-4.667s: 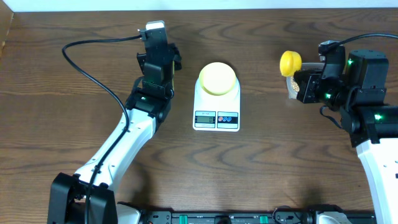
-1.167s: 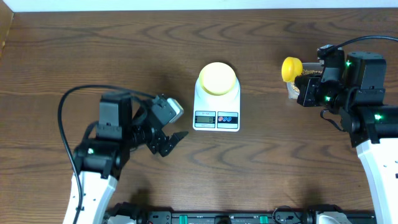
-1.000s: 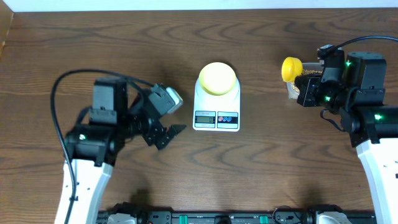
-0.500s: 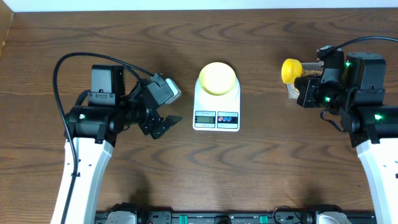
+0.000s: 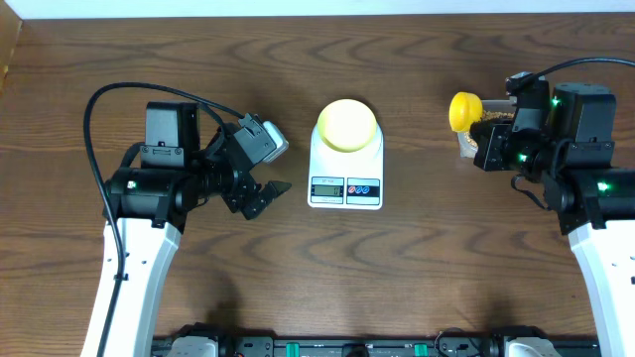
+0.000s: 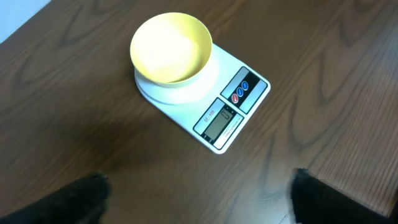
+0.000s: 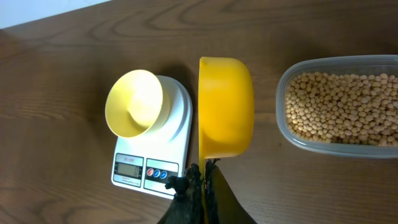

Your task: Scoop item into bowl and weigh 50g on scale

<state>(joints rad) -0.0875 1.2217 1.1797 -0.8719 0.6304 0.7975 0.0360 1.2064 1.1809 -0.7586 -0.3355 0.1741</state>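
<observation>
Left claw (image 5: 266,196): I see it spread wide with nothing between the fingers (image 6: 81,199). It sits just at 9 o'clock of the scale and is not touching it.
Right claw (image 7: 202,186): it is pinched tight on the handle of the bright yellow scoop (image 7: 225,115).
Scoop: overhead it is at about 2 o'clock from the scale, well apart from it. In my right wrist view its cup is turned on its side with the mouth facing 9 o'clock, and I cannot see inside it.
Beans (image 7: 339,109): they lie in a clear tub (image 7: 281,127) just at 3 o'clock of the scoop.
Bowl (image 5: 346,125): it sits upright on the 12 o'clock end of the scale.
Scale (image 5: 345,201): it is at the middle of the table (image 5: 417,258), with its display and the red and blue buttons at the 6 o'clock end. The display reads 0.
</observation>
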